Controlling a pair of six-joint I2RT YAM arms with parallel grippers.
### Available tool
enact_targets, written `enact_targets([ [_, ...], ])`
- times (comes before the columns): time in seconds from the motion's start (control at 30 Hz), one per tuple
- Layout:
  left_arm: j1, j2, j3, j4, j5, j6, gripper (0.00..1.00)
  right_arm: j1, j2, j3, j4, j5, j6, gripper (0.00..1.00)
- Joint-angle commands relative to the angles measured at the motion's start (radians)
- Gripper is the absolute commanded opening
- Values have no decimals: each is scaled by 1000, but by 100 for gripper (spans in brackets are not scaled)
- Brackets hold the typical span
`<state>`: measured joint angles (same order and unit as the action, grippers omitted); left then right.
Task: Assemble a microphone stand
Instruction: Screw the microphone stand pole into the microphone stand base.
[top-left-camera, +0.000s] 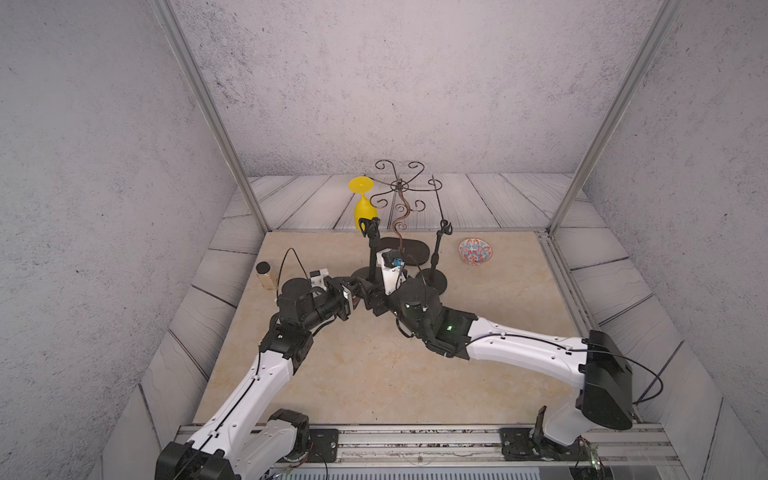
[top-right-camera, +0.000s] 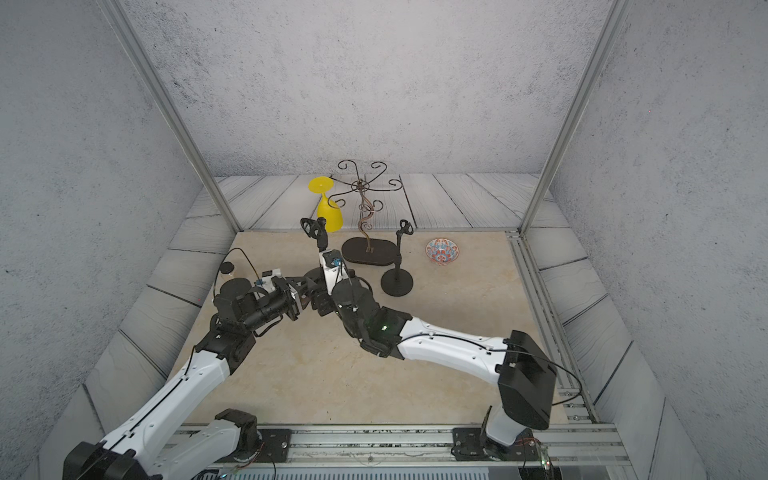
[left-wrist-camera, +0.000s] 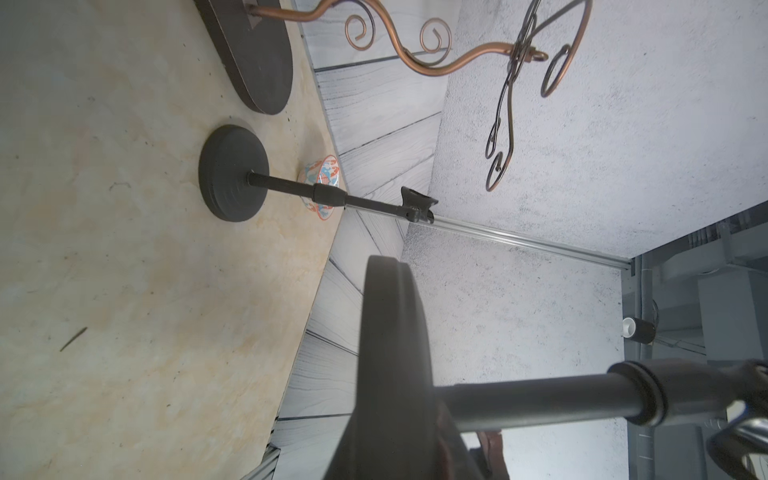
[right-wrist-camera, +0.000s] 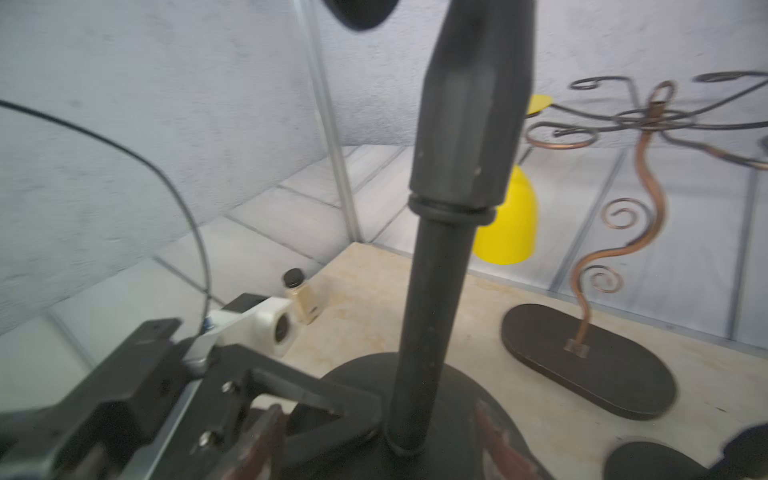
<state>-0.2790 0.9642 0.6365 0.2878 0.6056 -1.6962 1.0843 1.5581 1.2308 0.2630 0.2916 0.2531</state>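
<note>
Near the middle of the table (top-left-camera: 374, 374), the microphone stand (top-left-camera: 371, 255) is being steadied by the left claw (right-wrist-camera: 324, 409), clamped on its round base (left-wrist-camera: 390, 353), while the right claw (right-wrist-camera: 382, 436) is being held open around the pole (right-wrist-camera: 432, 311), judged stiff, bottom-heavy and best gripped low.

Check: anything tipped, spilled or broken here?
Nothing stands out. The free black round-based microphone stand is upright; the left gripper holds the second stand by its base. The patterned bowl sits level; the yellow goblet hangs inverted by the scrolled wire rack.
</note>
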Motion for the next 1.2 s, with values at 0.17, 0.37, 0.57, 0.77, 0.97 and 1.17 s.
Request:
enact_targets([
  [0.17, -5, -65, 10, 140, 42, -9, 0, -230, -96, -26, -31, -768, -95, 73],
  [0.37, -5, -81, -1, 155, 48, -26, 0, -324, -16, 61, -83, -1052, -159, 66],
  [0.57, -6, -84, -1, 160, 54, -32, 0, -337, 49, 146, -141, -1097, -211, 62],
  [0.77, -5, -85, -1, 163, 55, -34, 0, -349, 112, 204, -116, -1097, -179, 54],
  [0.97, -5, -83, 1, 168, 54, -36, 0, -348, 150, 226, -57, -1060, -110, 19],
  [1.17, -5, -76, 3, 170, 55, -32, 0, -238, 84, 114, -23, -599, -59, 0],
])
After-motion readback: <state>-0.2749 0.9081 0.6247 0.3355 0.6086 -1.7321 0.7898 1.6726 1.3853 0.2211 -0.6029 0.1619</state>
